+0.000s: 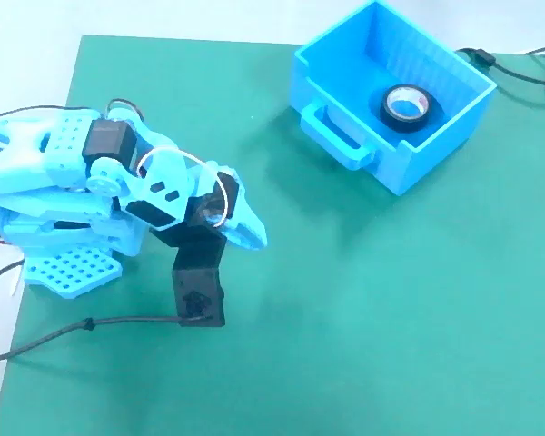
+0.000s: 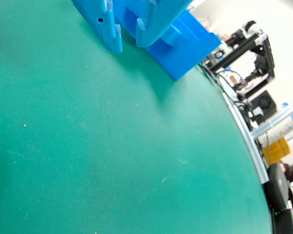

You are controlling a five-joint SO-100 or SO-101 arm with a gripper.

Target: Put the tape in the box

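Landmark: the box (image 1: 395,168), a blue bin at the far right of the green tabletop (image 1: 363,345) in the fixed view; every place below is given from it.
Arm: folded up at the near left, well apart from the box, over its perforated base (image 1: 73,270).
Fingers: the fingers (image 2: 128,43) enter the wrist view from the top edge, a narrow gap between the tips and nothing in it; they hold nothing.
Black module: a dark block (image 1: 198,292) with a cable, just below the folded arm, well apart from the box.
Tape: the tape (image 1: 406,105) lies flat inside the box on its floor, pale core ring facing up.
Step in hand: by my reading the placing is done and the arm sits parked.
Next move: nothing further seems called for, beyond resting clear of the box.
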